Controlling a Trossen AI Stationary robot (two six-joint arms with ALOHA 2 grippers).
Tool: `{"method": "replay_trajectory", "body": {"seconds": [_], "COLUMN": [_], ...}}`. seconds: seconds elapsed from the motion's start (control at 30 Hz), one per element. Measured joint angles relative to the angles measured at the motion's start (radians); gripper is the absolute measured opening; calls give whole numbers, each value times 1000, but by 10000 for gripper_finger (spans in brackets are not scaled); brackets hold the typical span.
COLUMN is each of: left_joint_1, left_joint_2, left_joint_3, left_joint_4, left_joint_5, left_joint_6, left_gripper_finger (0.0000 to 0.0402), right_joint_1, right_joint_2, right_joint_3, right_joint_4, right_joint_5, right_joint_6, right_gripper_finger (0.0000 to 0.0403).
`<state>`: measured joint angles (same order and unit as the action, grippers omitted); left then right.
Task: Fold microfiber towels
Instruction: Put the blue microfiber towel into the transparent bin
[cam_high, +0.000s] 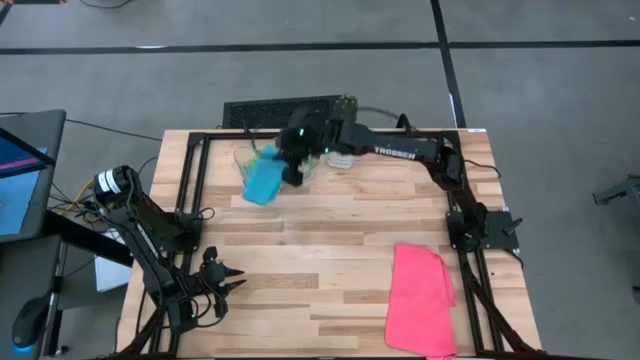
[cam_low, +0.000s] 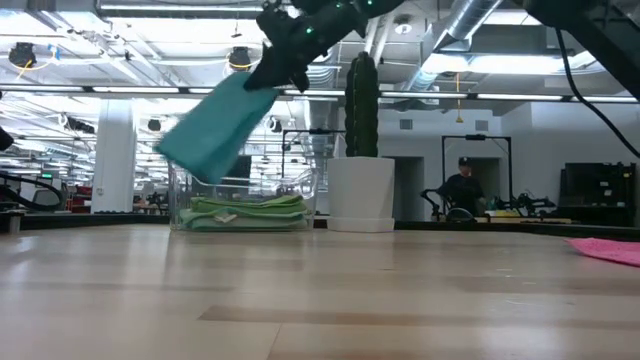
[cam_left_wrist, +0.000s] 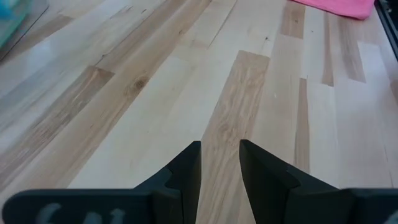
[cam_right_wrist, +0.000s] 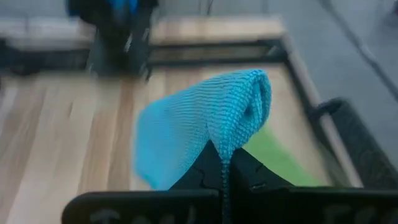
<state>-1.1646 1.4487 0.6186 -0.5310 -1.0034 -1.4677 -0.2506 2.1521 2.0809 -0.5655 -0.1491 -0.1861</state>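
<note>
The left gripper (cam_high: 232, 283) idles slightly parted near the bench's front-left corner. Along the far edge, the right gripper (cam_high: 293, 170) pinches a cyan towel (cam_high: 264, 181), lifting it over the clear tray (cam_low: 243, 200) (green towels (cam_low: 248, 212) inside). Next: laying it in the tray; the pink towel (cam_high: 420, 300) waits front-right.

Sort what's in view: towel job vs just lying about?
Job:
- blue towel, hanging pinched in the right tool, above the tray
- pink towel, flat on the table
- green towels in the tray

Lying about:
- clear tray
- white pot with cactus
- left tool, idle, empty
</note>
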Motion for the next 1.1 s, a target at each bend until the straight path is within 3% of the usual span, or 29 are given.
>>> {"method": "replay_trajectory", "body": {"seconds": [0.37,1.1], "left_joint_1": [-2,-24], "left_joint_2": [0,0], "left_joint_3": [0,0], "left_joint_4": [-31,-56], "left_joint_5": [-3,23], "left_joint_6": [0,-20], "left_gripper_finger": [100,100], "right_joint_1": [-68,-88], "right_joint_2": [-1,147], "right_joint_3": [24,40], "right_joint_4": [157,298], "right_joint_5": [-112,-114], "right_joint_6": [134,267], "right_gripper_finger": [20,20]}}
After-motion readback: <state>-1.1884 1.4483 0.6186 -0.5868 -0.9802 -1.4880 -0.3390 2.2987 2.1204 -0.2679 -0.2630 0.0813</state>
